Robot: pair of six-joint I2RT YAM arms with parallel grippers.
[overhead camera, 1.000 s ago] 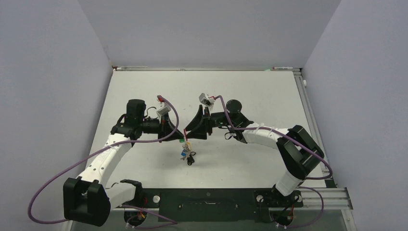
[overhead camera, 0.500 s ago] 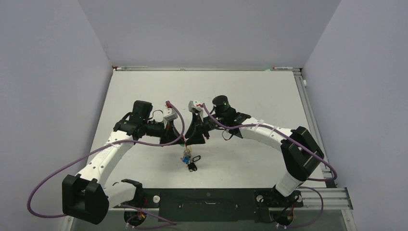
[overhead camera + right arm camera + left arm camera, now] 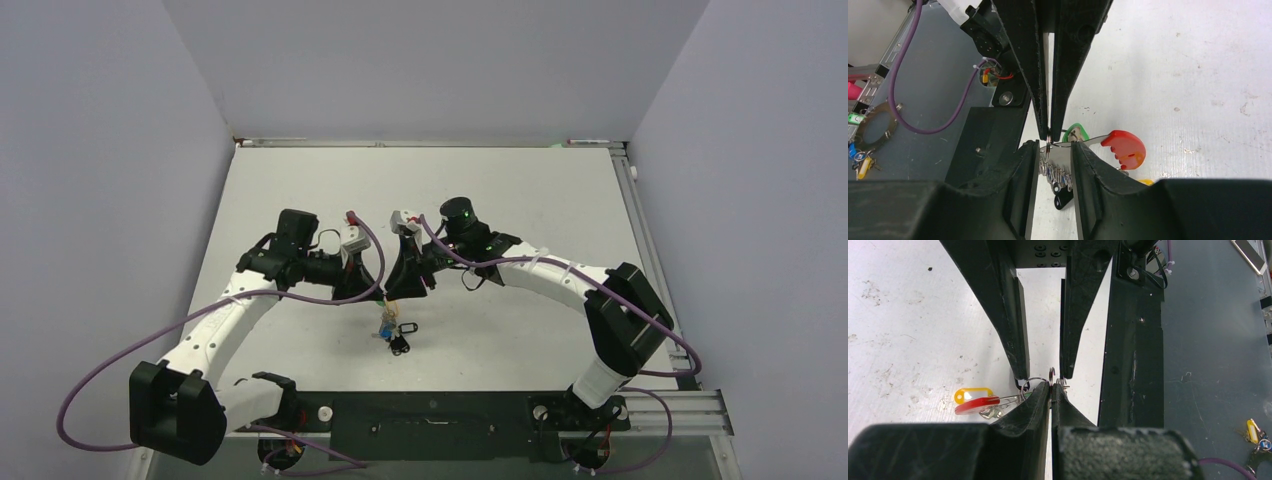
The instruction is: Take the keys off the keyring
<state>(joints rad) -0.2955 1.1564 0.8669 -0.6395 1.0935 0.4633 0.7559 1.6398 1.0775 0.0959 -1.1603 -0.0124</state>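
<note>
A: Keyring, where?
B: Mid-table, where the two arms meet tip to tip, a bit left of centre on the table [image 3: 520,190]. The keyring [image 3: 1037,379] is a thin wire loop sitting right at the fingertips.

A: Left side?
B: The left gripper [image 3: 1050,386] comes in from the left with its fingers clenched. Only a hairline slit shows between them, and the ring's wire is pinched at the very tips.

A: Right side?
B: The right gripper [image 3: 1055,146] comes in from the right with its fingers apart, and the left one's tips poke into that gap. Metal from the ring spans the gap from pad to pad. Whether the fingers squeeze it or only bracket it, the views don't settle, so that one is a cannot-tell.

A: Keys?
B: The keys [image 3: 387,322] hang in a bunch from the ring, below the grippers and toward the near edge. A black tag [image 3: 400,347] is the nearest piece. In the right wrist view, a red tag [image 3: 1124,147] and a green tag [image 3: 1075,131] sit just beside the right-hand finger, with a silver blade [image 3: 1093,141] running between them. In the left wrist view, a yellow tag [image 3: 973,394] lies just above the red one.

A: Bunch on the table or off it?
B: Can't tell from these angles.
</note>
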